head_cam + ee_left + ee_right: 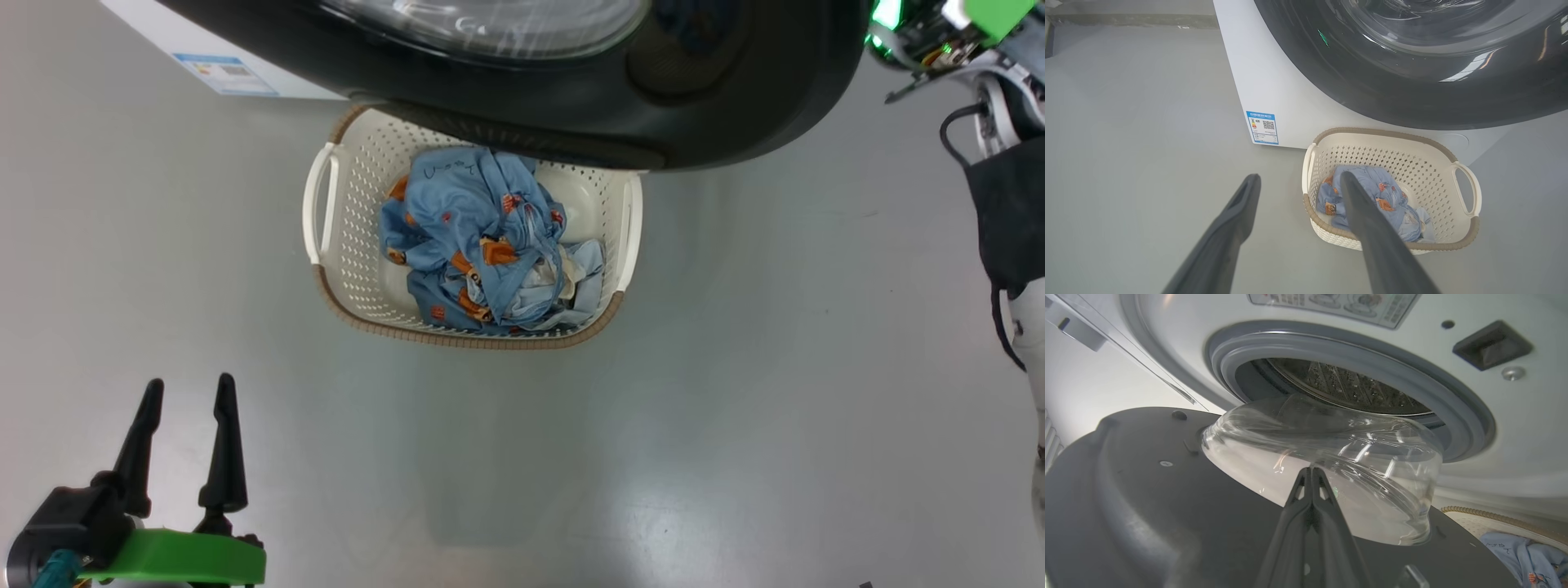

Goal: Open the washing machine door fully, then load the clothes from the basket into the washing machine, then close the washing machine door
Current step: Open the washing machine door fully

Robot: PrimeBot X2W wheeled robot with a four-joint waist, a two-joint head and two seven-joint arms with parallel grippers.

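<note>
Our left gripper (189,382) gapes empty at lower left; our right gripper (1311,470), bottom centre, is clenched on nothing.

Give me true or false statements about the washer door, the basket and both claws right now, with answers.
1. The clothes lie in the basket. True.
2. The washing machine door is shut. False: it stands open, with the drum showing behind it.
3. The left claw is open and empty. True.
4. The right claw is spread wide. False: its fingers are pressed together.
5. The basket sits on top of the washing machine. False: it stands on the floor before it.
</note>
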